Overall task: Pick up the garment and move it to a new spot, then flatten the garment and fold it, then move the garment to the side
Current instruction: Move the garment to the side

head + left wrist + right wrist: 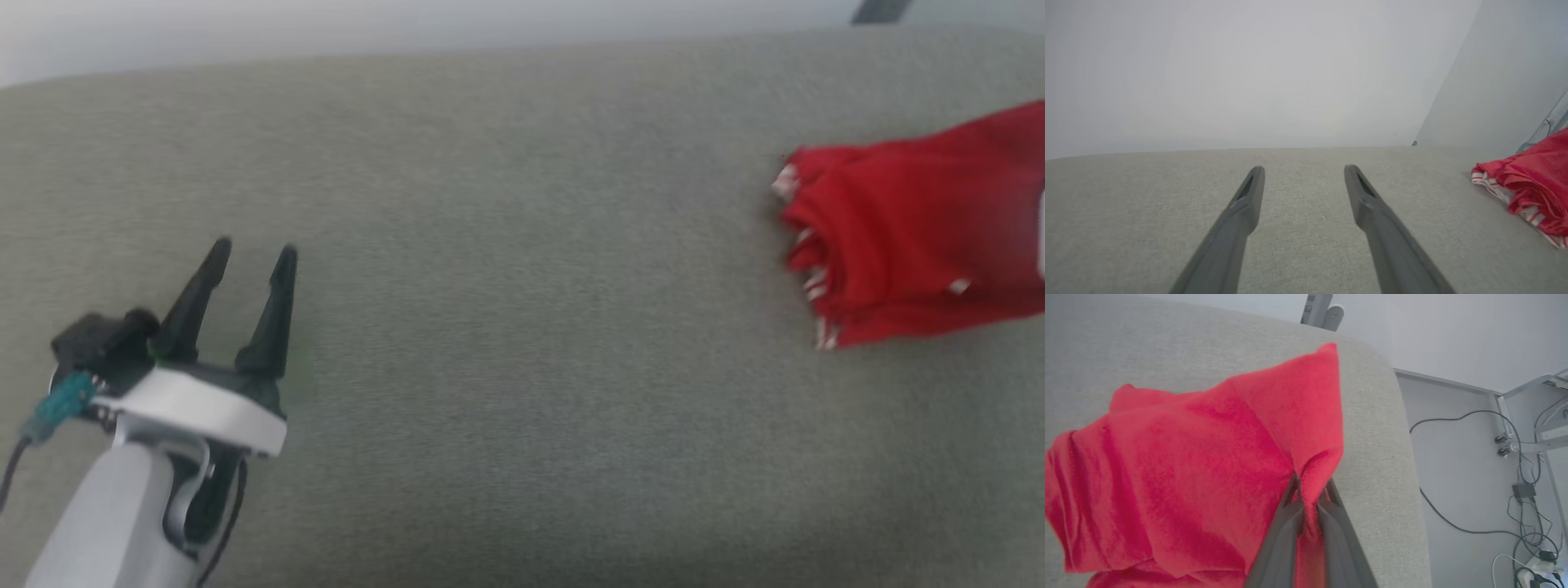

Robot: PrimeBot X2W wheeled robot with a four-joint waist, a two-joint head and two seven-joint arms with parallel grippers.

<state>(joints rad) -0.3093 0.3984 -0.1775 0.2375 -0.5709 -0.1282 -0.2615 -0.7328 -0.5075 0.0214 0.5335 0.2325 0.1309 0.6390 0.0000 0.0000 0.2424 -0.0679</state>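
Observation:
The garment (914, 245) is a bunched bright red top with striped trim, lying at the right edge of the grey cushioned surface (522, 327). My right gripper (1308, 490) is shut on a fold of the garment (1188, 477), red cloth pinched between its two dark fingers. Far to the left, my left gripper (249, 257) hovers over bare fabric, open and holding nothing. In the left wrist view the open left gripper (1304, 175) points across the surface, and the garment (1531, 183) lies off to the right with its striped hem showing.
Beyond the surface's right edge the floor (1466, 477) carries black cables (1453, 420) and a metal frame (1527, 416). A pale wall (1249, 73) stands behind the surface.

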